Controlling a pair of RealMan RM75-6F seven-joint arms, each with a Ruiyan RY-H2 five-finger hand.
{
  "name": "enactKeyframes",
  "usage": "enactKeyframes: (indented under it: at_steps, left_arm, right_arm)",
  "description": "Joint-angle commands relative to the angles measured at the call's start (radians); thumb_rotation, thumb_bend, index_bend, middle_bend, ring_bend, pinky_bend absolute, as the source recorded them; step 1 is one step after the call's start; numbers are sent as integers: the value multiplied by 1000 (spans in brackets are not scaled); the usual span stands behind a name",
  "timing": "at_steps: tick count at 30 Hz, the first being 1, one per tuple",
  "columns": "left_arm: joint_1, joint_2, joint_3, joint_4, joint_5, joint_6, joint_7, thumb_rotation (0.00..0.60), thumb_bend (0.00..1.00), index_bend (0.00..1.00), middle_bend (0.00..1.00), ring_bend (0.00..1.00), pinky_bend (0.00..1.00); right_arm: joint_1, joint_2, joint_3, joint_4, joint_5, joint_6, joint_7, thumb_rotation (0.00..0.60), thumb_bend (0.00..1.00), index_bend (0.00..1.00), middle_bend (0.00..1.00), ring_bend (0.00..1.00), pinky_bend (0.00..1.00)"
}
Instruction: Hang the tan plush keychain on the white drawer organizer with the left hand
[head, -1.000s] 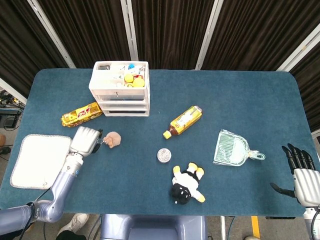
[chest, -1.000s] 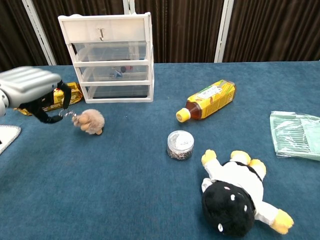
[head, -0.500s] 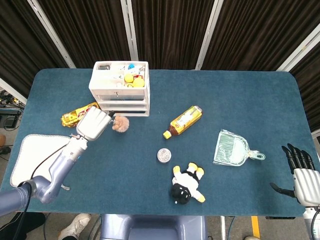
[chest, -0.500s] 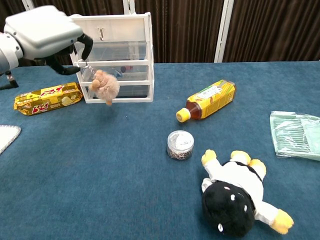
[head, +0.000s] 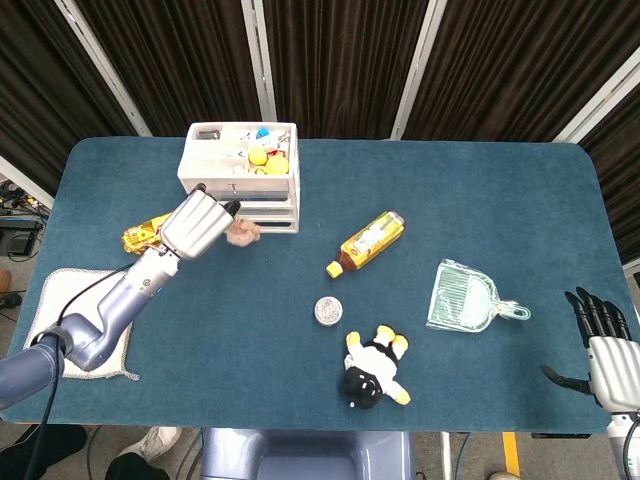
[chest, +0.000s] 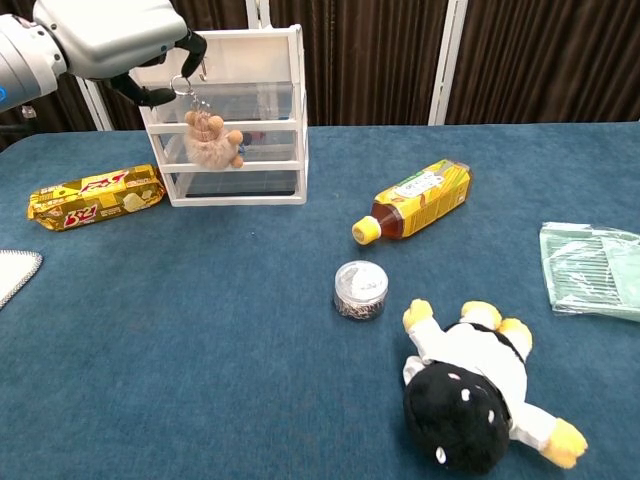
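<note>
The tan plush keychain (chest: 210, 139) (head: 241, 233) dangles by its metal ring and chain in front of the white drawer organizer (chest: 257, 45) (head: 239, 176). My left hand (chest: 110, 37) (head: 196, 224) pinches the ring just short of the small hook, to its left, on the organizer's top drawer front; the ring is not on the hook yet. The plush hangs over the middle drawer front, off the table. My right hand (head: 603, 350) rests at the table's near right corner with fingers apart and nothing in it.
A yellow snack pack (chest: 95, 196) lies left of the organizer, a white cloth (head: 62, 311) at the near left. A yellow bottle (chest: 418, 198), a small round tin (chest: 360, 289), a black-and-white plush (chest: 470, 385) and a clear green dustpan (head: 468, 297) lie to the right.
My left hand lifted the keychain off the table and carried it up and back to the organizer's top drawer front. The right hand has not moved.
</note>
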Motion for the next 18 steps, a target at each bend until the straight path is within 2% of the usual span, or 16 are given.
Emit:
enactKeyframes:
  at_steps: [1,5,18]
  left_arm:
    - [-17,-22,-7,45,4,-4,-32,600,346,512,1000,882,765]
    - [-41,-54,-12,113,13,-8,-67,600,347,512,1000,881,765]
    - [-78,-119,-19,242,2,-26,-109,600,347,512,1000,879,765]
  right_arm:
    - [0,0,1,-1,1,0,0,600,2,0,0,0,0]
    - [0,-1,0,-1,1,0,-1,600,2,0,0,0,0]
    - [-1,3,1,-5,3,-2,8,600,2,0,0,0,0]
